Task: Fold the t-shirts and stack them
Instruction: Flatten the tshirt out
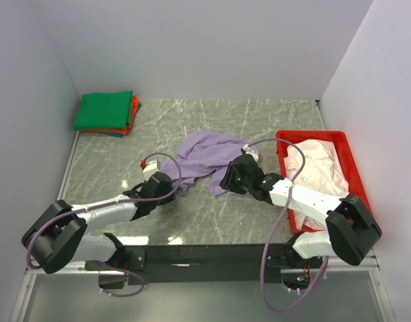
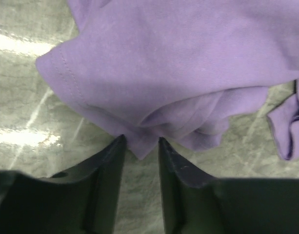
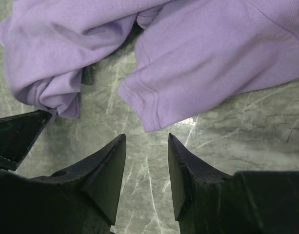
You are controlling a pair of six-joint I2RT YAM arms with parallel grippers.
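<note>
Left wrist: lavender t-shirt [image 2: 178, 63] corner pokes into the parted left end effector [image 2: 142, 140].

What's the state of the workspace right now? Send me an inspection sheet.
Surface: grey marbled table, glare patches.
Job's things: lavender t-shirt crumpled mid-table; folded stack far left, green on top; pale shirt bunched in red tray.
Clutter: nothing seen.
Grippers: left gripper open, shirt corner between its tips; right gripper open, empty, near a hem.
Cables: purple cables loop over both arms.
Surroundings: plain white walls.
</note>
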